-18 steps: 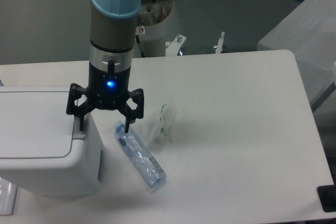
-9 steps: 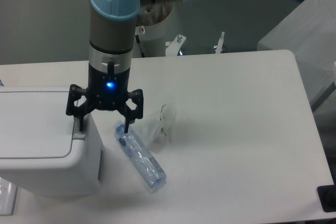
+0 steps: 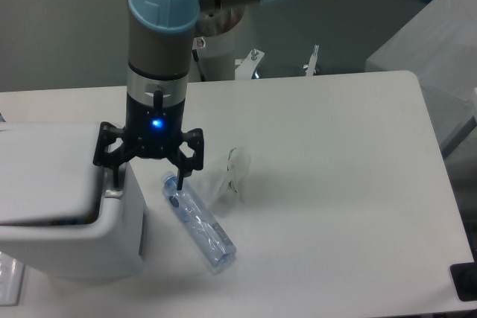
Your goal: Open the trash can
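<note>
The bench (image 3: 335,184) is white and carries everything here. The bin (image 3: 71,240) sits at its left edge, a big pale box; its lid (image 3: 45,173) is lifted a little at the near side, with a dark gap showing under the front rim. My arm (image 3: 160,42) comes down at a tilt beside the bin's right end. My tool (image 3: 147,181) is spread wide and grips nothing; one finger (image 3: 115,173) rests at the lid's right corner, the other hangs over the bottle (image 3: 200,223). That clear bottle lies flat just right of the bin. A crumpled clear wrapper (image 3: 229,175) lies beside it.
</note>
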{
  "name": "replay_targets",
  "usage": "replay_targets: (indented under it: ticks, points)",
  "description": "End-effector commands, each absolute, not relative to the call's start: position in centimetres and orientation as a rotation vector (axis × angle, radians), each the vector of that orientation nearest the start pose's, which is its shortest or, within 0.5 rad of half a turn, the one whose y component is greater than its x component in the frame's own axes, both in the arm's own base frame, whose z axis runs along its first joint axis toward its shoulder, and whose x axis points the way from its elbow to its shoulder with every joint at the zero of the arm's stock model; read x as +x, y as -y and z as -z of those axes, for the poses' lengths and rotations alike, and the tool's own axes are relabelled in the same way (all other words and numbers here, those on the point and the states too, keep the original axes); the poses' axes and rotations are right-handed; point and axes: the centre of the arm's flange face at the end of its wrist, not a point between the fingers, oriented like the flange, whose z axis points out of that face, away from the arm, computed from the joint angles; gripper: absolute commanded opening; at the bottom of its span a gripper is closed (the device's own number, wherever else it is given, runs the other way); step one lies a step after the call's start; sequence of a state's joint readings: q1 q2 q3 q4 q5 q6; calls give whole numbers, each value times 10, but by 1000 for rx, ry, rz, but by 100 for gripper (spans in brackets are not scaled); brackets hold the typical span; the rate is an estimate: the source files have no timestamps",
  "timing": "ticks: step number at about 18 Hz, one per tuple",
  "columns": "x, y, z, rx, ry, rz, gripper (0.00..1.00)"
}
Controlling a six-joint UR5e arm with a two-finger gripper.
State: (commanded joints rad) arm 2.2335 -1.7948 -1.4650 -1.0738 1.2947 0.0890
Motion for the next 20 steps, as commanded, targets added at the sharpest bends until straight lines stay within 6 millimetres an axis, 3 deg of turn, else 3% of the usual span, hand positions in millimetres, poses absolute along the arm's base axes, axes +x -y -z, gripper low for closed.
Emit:
replay_targets:
  ticks: [3,6,9,12,14,17,20]
  points:
    - [-250,-581,-481,-2593,687,155,100]
    - [-255,-585,-514,-2544,640,113,100]
    - [-280,-582,-547,-2514,571,-12,100]
    - [-318,-554,-551,-2583,556,-240,100]
    - [-329,-542,-548,-2649,465,-292,100]
    - [-359,-505,-548,-2753,354,-322,100]
    - [-374,-488,-541,-2785,330,-333,100]
